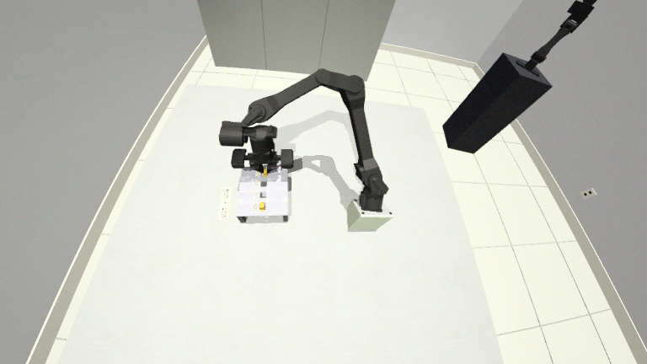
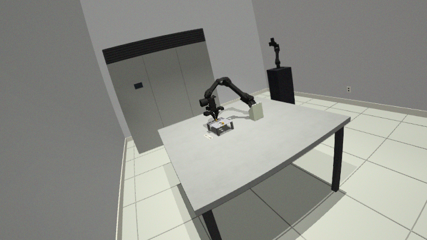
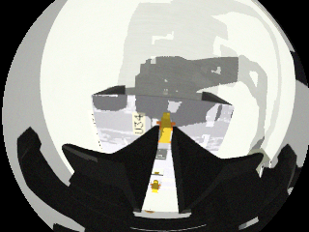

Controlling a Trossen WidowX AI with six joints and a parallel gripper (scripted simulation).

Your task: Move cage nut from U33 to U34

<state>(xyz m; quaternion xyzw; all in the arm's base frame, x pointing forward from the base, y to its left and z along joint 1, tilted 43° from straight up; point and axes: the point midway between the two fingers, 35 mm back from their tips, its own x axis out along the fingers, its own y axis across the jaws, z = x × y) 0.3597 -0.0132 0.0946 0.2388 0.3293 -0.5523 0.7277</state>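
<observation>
Bare lab-like room, robot arm (image 1: 360, 131) (image 2: 234, 88) on plain table (image 1: 305, 283) (image 2: 252, 149), second arm (image 1: 553, 45) (image 2: 277, 55) on black pedestal (image 1: 496, 102) (image 2: 281, 84)

Quick rundown of where everything sits on this table

So the rail stand (image 1: 276, 208) (image 2: 211, 124) is on the table (image 1: 305, 293) (image 2: 252, 149), with the label card (image 1: 224, 203) (image 2: 208, 136) lying just beside it, left of it from the top. Arm's base block (image 1: 369, 223) (image 2: 256, 112) is on the table too, off to the right. One nut (image 1: 264, 172) (image 2: 216, 120) (image 3: 165, 128) is up at the U34 tag (image 3: 138, 124), far end of the stand; the other nut (image 1: 262, 206) (image 2: 222, 123) (image 3: 155, 186) is near the opposite end, holes between them.
</observation>
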